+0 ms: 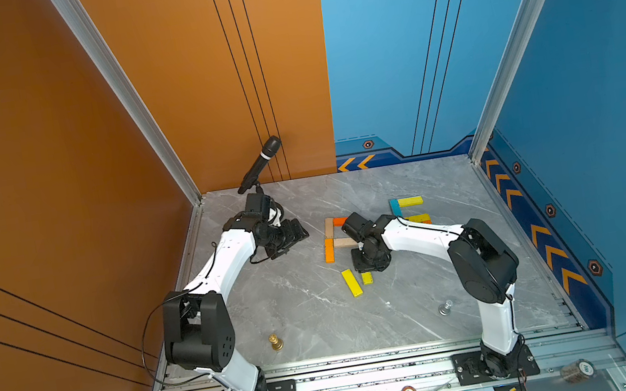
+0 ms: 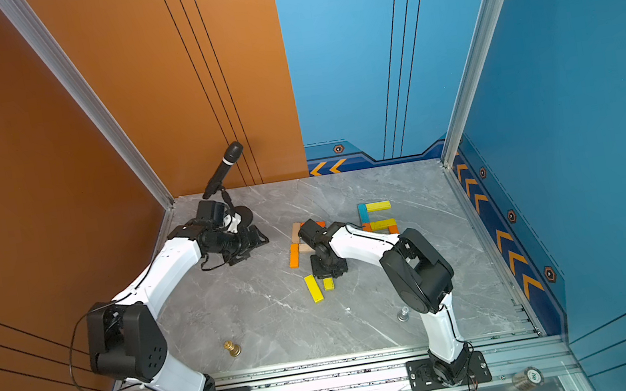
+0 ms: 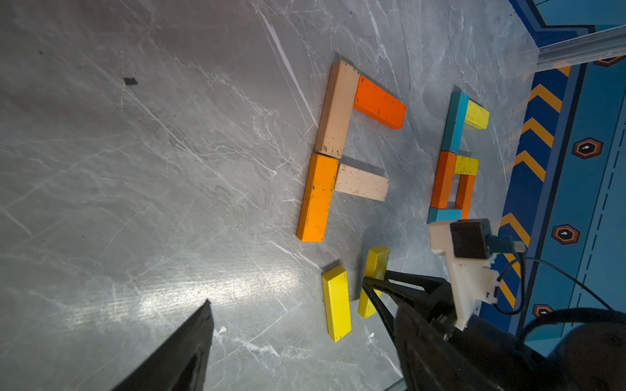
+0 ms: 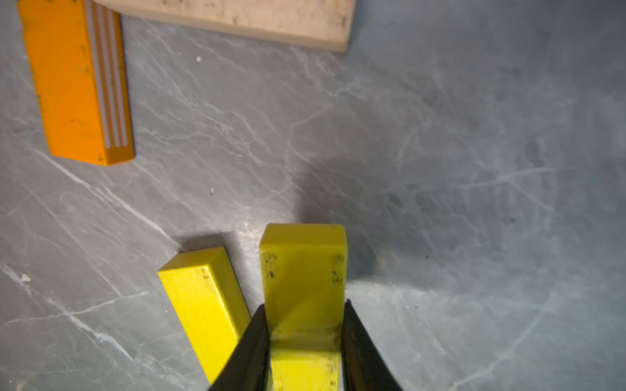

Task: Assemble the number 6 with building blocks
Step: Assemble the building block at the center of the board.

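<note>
Reaching down mid-table in both top views, right gripper (image 1: 368, 270) pinches one yellow block (image 1: 367, 278); left gripper (image 1: 295, 237) hovers far left, fingers spread. Left wrist view: twelve building blocks (image 3: 316, 198), four yellow, four orange, two blue, two pale. Right wrist view: second yellow block (image 4: 203, 304) just beside it.

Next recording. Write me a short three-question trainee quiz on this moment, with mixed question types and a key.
1. True or false: the right gripper is shut on a flat yellow wooden block.
2. How many pieces make up the unfinished figure of pale wooden and orange blocks? A two, B four, C seven.
3. Fill in: the left gripper is ___ and holds nothing.
Key: 1 true; 2 B; 3 open.
</note>
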You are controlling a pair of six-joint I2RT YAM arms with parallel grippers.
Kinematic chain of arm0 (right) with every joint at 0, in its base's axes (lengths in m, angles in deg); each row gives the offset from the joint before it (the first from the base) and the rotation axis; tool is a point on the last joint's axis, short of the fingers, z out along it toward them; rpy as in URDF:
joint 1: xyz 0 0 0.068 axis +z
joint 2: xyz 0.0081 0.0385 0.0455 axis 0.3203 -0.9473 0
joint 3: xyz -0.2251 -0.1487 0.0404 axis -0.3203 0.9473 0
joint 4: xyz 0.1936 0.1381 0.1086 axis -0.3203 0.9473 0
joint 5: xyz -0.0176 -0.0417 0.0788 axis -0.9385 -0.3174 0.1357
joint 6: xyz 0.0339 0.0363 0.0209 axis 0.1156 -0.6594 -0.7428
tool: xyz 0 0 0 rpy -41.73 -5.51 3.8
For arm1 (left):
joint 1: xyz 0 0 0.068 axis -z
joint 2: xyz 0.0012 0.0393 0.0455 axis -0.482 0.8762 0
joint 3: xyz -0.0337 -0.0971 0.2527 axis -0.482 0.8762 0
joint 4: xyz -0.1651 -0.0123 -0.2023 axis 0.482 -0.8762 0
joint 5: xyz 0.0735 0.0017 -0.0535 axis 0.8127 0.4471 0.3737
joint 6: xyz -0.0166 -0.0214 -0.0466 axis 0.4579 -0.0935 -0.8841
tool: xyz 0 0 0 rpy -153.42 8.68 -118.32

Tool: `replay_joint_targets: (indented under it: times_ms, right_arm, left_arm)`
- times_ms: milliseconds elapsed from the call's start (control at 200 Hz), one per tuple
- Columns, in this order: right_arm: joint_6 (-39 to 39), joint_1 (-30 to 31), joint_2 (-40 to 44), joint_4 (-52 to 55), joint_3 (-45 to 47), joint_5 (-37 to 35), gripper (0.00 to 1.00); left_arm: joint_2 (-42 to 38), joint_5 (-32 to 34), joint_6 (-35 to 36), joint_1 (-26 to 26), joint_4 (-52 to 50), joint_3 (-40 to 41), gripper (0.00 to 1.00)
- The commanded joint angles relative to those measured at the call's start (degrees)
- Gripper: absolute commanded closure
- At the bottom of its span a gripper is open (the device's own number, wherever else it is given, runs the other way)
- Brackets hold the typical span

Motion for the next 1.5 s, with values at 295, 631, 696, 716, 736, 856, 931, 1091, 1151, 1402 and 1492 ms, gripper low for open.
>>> replay_joint_targets:
  times_ms: [295,631,696,716,736,856,931,1091,1151,1402,1492]
  right_arm:
    - [-4.31,-1.74,-4.87,2.09,-6.32,-0.40,0.66]
    - [-5.02,-1.84,-7.70,3.47,-9.45,-1.43,0.66]
    - [-4.98,-1.75,-8.15,3.84,-10.02,-1.37,0.66]
    - [-4.98,-1.75,-8.31,3.91,-10.18,-1.45,0.66]
    - [-5.00,-1.75,-8.49,3.95,-10.34,-1.42,0.66]
    - [-5.14,-1.82,-9.13,4.31,-10.85,-1.48,0.66]
    - [-5.26,-1.84,-9.45,4.39,-11.37,-1.58,0.66]
    - [-5.39,-1.84,-9.92,4.77,-12.23,-1.90,0.66]
    - [-5.36,-1.93,-10.04,4.89,-12.36,-1.94,0.65]
    - [-5.35,-2.09,-10.70,5.02,-13.17,-2.10,0.65]
    - [-5.21,-2.19,-10.85,5.01,-13.29,-2.34,0.65]
  left_arm:
    - [-1.32,-2.20,-0.91,-0.85,1.04,1.35,0.16]
    - [-1.21,-2.61,-1.14,-1.25,1.40,1.55,0.16]
    - [-1.10,-2.56,-1.19,-1.29,1.42,1.58,0.16]
    - [-1.12,-2.61,-1.14,-1.25,1.44,1.65,0.16]
    - [-1.10,-2.60,-1.21,-1.24,1.47,1.62,0.16]
    - [-0.95,-2.66,-1.22,-1.29,1.45,1.66,0.16]
    - [-1.00,-2.72,-1.23,-1.30,1.53,1.66,0.16]
    - [-0.93,-2.68,-1.29,-1.37,1.53,1.66,0.16]
    - [-0.98,-2.66,-1.21,-1.38,1.57,1.66,0.16]
    - [-0.95,-2.66,-1.21,-1.37,1.53,1.68,0.16]
    - [-0.86,-2.76,-1.21,-1.38,1.53,1.74,0.16]
